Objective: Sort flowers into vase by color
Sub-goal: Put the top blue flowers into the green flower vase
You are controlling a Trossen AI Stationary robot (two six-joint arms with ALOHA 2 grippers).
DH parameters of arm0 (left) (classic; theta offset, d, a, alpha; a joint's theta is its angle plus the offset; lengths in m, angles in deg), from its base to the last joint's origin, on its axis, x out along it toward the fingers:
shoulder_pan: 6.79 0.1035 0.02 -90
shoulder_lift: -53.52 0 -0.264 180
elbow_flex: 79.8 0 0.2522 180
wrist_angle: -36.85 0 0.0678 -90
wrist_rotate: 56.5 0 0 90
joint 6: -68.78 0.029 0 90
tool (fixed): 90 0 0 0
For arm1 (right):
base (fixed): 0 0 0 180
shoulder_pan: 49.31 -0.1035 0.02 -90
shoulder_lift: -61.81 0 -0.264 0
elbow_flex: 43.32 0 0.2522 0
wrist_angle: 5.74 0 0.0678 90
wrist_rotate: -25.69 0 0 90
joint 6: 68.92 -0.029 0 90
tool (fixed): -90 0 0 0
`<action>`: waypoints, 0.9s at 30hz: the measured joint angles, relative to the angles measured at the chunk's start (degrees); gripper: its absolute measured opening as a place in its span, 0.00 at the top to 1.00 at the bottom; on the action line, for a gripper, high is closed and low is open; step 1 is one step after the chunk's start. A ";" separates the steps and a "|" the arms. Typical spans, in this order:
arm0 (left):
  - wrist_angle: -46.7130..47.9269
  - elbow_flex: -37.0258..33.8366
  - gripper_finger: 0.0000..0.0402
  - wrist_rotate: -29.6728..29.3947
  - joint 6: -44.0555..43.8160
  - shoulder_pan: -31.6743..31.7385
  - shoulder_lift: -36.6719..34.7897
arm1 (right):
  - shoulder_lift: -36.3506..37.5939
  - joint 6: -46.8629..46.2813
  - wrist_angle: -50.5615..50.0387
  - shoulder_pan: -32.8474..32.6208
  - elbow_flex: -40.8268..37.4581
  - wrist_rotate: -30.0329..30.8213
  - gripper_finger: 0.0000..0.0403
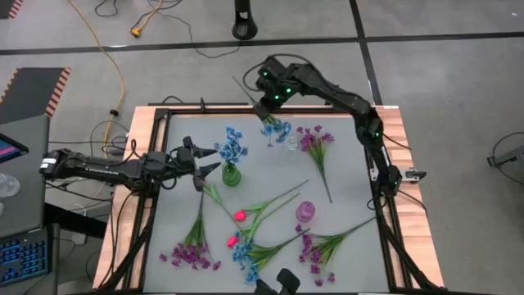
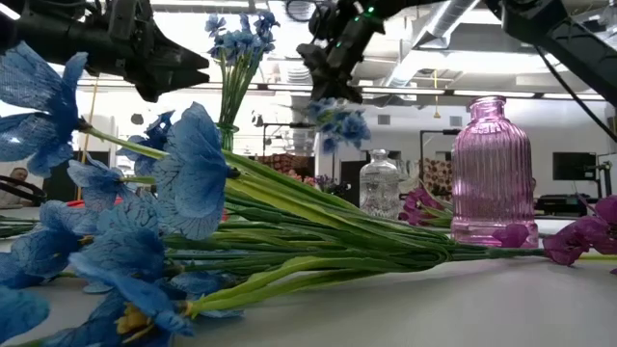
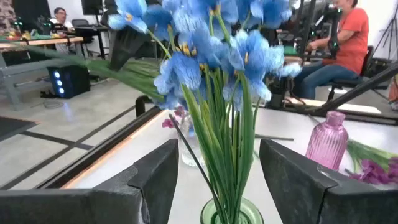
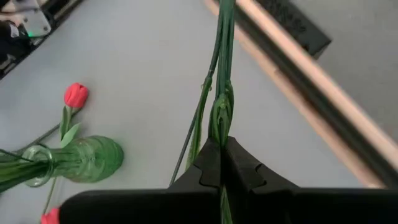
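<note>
Blue sprigs (image 2: 145,241) lie nearest; right tool (image 4: 221,163) pinches a blue sprig's stem (image 4: 222,74), up and to the left of the clear vase (image 1: 292,145); left tool (image 1: 199,161) gapes.

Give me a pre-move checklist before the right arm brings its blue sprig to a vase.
1. Right gripper shut on blue sprig stems: ok.
2. Sprig lifted off the table: ok.
3. Green vase upright, already holding blue flowers: ok.
4. Left gripper open beside the green vase, crowding its mouth: not ok.
5. Clear vase and pink vase upright: ok.
6. Room left in the green vase neck: cannot tell.
</note>
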 joint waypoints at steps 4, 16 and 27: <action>-0.02 0.02 0.47 0.11 -0.02 0.00 -2.38 | 2.70 1.97 -0.04 0.31 0.00 0.11 0.93; 0.46 0.02 0.47 1.68 -0.67 0.00 -7.89 | 12.37 12.65 0.28 -2.46 0.00 4.74 0.93; -0.14 0.02 0.47 6.12 -7.88 0.00 -10.17 | 16.79 33.44 0.26 -11.35 0.00 9.40 0.93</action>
